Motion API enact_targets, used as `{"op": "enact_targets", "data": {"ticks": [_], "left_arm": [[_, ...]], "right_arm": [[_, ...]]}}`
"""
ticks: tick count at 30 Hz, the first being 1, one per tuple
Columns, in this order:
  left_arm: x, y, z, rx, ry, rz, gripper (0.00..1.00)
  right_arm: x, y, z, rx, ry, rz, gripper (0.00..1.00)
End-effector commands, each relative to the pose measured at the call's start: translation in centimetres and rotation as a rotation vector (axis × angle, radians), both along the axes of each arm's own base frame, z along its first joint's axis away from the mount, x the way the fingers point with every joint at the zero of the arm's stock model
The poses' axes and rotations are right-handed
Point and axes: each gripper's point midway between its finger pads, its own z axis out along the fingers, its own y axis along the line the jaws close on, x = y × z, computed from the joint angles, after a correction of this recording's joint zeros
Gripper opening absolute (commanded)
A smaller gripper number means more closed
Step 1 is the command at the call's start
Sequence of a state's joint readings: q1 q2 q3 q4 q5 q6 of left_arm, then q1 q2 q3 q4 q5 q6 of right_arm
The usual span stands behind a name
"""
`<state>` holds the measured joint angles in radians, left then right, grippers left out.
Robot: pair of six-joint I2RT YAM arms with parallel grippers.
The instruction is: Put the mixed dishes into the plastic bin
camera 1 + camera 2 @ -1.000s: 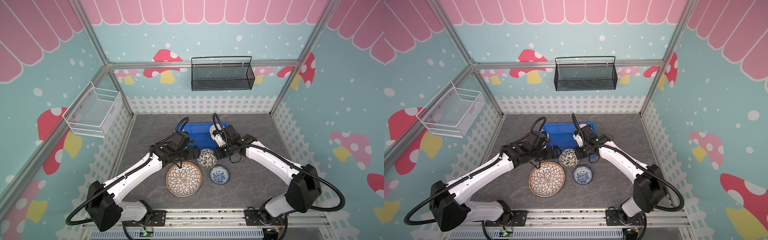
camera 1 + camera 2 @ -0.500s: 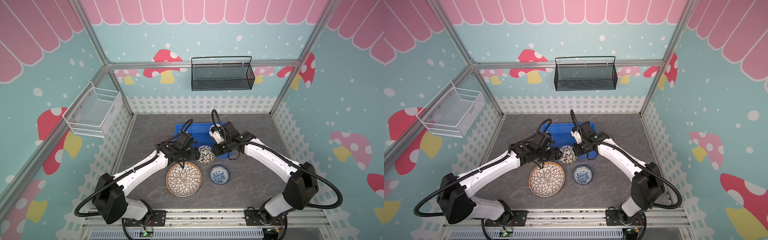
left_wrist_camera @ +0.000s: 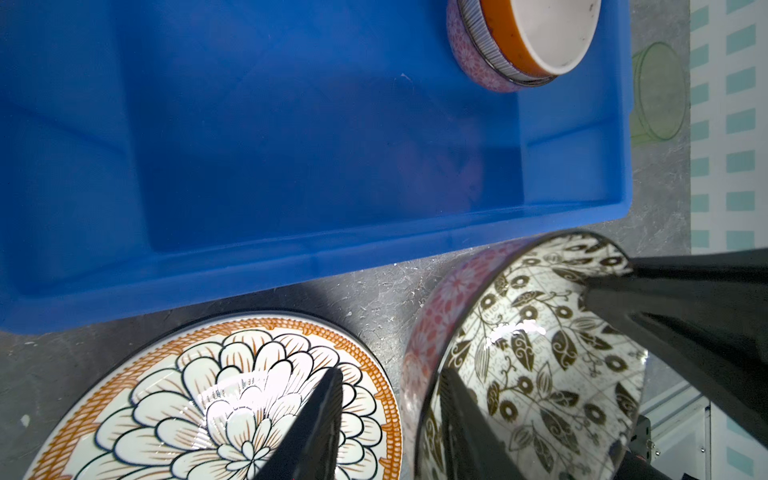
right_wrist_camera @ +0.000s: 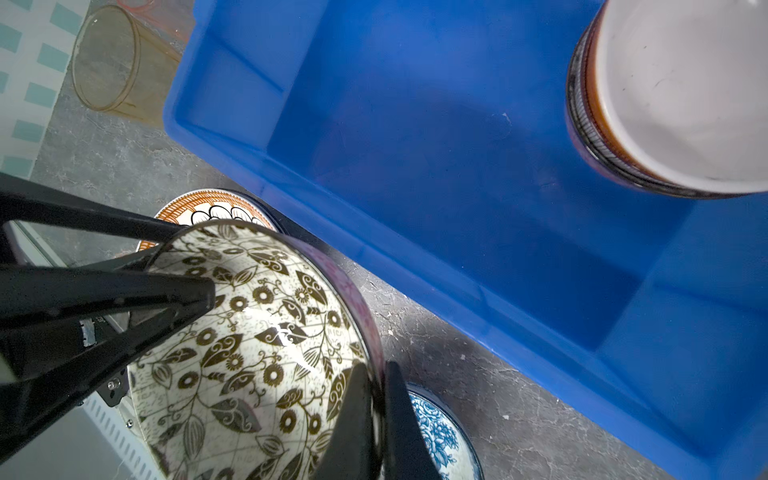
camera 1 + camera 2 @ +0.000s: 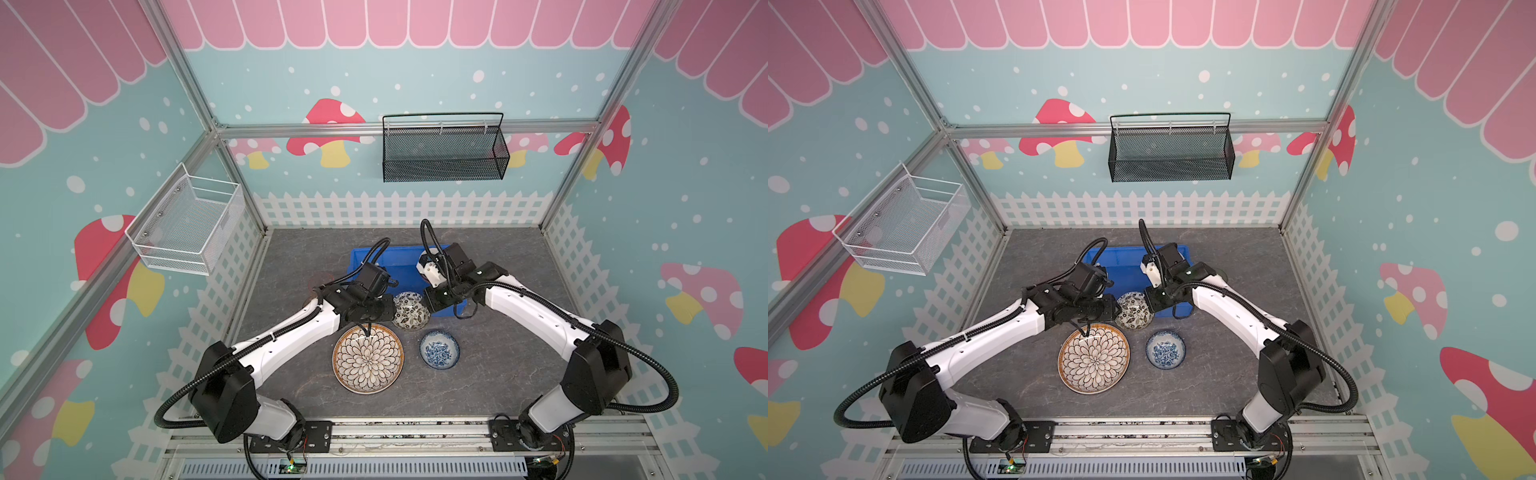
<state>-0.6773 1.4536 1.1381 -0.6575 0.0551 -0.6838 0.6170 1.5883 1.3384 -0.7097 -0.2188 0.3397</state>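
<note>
Nearest, lower middle of both top views: noted plate (image 5: 368,358) flat on the table, blue bowl (image 5: 439,349) just right of it, both untouched, both outside the bin.

Just beyond, a little below centre: found leaf bowl (image 5: 411,311) tilted, taken from two sides. Seen lower middle of the right wrist view: right gripper (image 4: 376,370) clamped on the rim, one finger inside, one outside. Seen at the bottom edge of the left wrist view: left gripper (image 3: 390,374) astride the opposite wall, fingers apart, inner one against the glaze, outer one short of the wall by a visible gap.

Logged as changed within the last second: slight lowering of the left gripper onto the rim, narrowing of its jaws from wide, slight shift of the bowl up-frame. Reads as a second hold being added, or a handover, ahead of the carry. Cannot tell whether lifted clear of the table; suspected so from its overlap with the plate's edge in the right wrist view.

Farther, about centre: bin (image 5: 401,270) directly behind the bowl, floor mostly bare. Spotted an orange-rimmed bowl (image 3: 528,37) nested in a pink-patterned one already inside, top right of the left wrist view. Beside the bin, outside it: green cup (image 3: 656,91), amber cup (image 4: 108,62).

Judged early in the task: at least two dishes in, one in hand, the rest waiting.
</note>
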Motion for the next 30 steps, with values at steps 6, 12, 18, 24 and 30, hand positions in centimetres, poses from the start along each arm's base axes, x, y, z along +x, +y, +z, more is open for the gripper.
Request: {"op": "enact_targets", "data": {"ticks": [6,12,18,24,30], "left_arm": [[0.3,-1.3,0.7,-0.030,-0.006,-0.020,0.29],[0.2,-1.5,0.8,-0.033,-0.006,-0.023,0.16],[0.0,-1.6,0.6,-0.037,0.004,-0.028,0.05],[0.1,-1.5,0.6,-0.035,0.001,-0.025,0.00],[0.1,-1.6,0.6,-0.030,-0.003,-0.029,0.00]], "right_arm": [[0.6,0.9,1.4,0.034,-0.036,0.024,0.00],[0.5,0.8,1.4,0.034,-0.036,0.022,0.00],[0.4,0.7,1.3,0.030,-0.036,0.019,0.00],[0.4,0.5,1.5,0.029,-0.043,0.014,0.14],[0.5,-0.1,2.0,0.028,-0.066,-0.007,0.25]]}}
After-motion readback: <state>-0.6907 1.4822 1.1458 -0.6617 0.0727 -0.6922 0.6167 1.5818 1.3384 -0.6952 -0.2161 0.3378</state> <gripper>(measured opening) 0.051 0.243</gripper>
